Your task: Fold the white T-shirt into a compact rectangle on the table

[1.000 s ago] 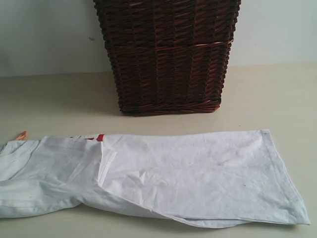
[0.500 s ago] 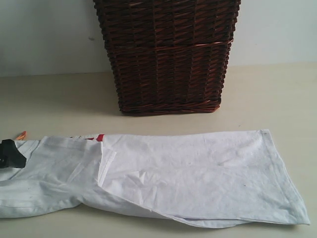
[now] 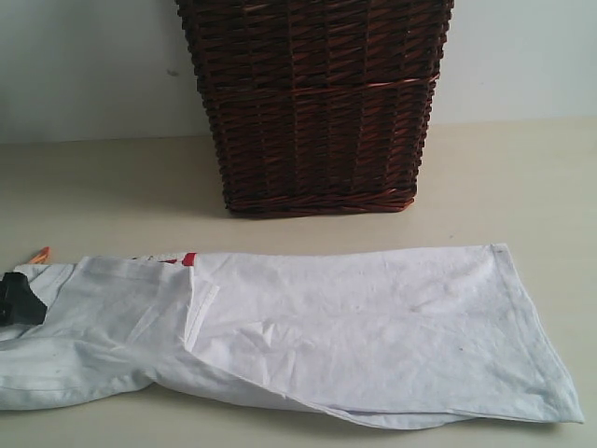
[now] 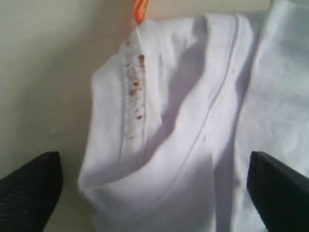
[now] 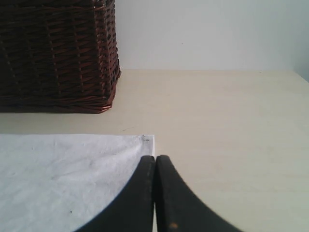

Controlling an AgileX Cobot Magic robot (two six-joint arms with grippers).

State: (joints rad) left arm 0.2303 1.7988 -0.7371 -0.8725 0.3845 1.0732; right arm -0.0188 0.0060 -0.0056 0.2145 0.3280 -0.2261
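Note:
The white T-shirt (image 3: 354, 327) lies folded lengthwise across the table (image 3: 504, 177), hem to the right. A sliver of its red band (image 3: 189, 259) shows at the fold, and the orange neck tag (image 3: 39, 254) pokes out at the far left. My left gripper (image 3: 19, 299) is at the collar end. In the left wrist view this gripper (image 4: 154, 193) is open, its fingers (image 4: 31, 188) wide apart on either side of the neckband (image 4: 133, 92), below the tag (image 4: 140, 8). My right gripper (image 5: 155, 160) is shut and empty well above the table; it is out of the exterior view.
A tall dark brown wicker basket (image 3: 317, 103) stands on the table behind the shirt, a short gap from its far edge. The basket (image 5: 53, 48) also shows in the right wrist view. A pale wall (image 3: 84, 65) backs the table.
My left gripper came into the exterior view at the left edge over the collar, then sank slightly lower. The shirt has not moved.

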